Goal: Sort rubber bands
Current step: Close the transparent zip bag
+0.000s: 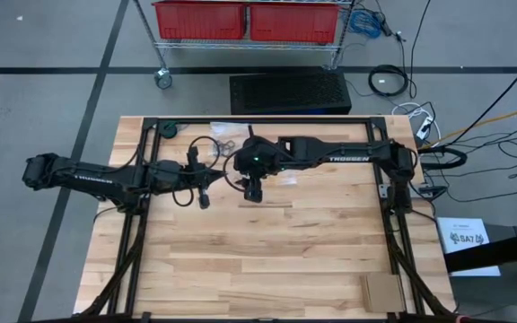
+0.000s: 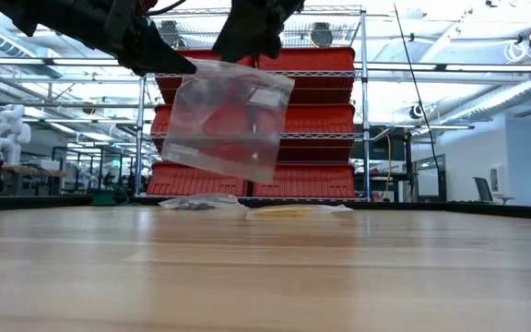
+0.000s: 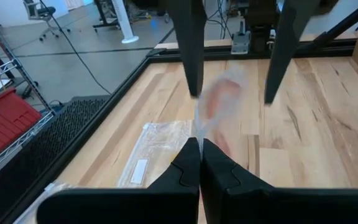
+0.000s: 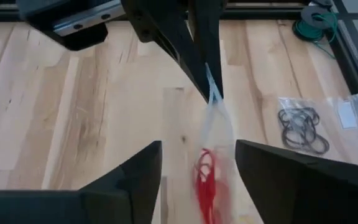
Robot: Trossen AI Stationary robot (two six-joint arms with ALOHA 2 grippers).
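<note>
A clear plastic bag [image 2: 227, 120] with red rubber bands [image 4: 205, 180] inside hangs above the middle of the table. My left gripper [image 3: 199, 149] comes from the table's left and is shut on the bag's top. My right gripper [image 4: 197, 177] comes from the table's right and is open. Its two fingers [image 3: 191, 56] stand on either side of the bag without touching it. Two more clear bags lie flat on the table near its far edge, one with black bands [image 4: 302, 129] and one with yellowish bands [image 2: 298, 210]. My left gripper pinches the bag's top edge at a corner [image 4: 213, 93] between its two shut fingers, only at their free ends. The fingers come from the table's left, slanting slightly down. The bag hangs below them, tilted, clear of the table.
A black frame [image 1: 267, 121] runs around the wooden table top. Cables and a green spool [image 4: 316, 25] lie near the far edge. A small cardboard piece [image 1: 382, 292] lies at the near right corner. The near half of the table is bare wood [image 1: 267, 260].
</note>
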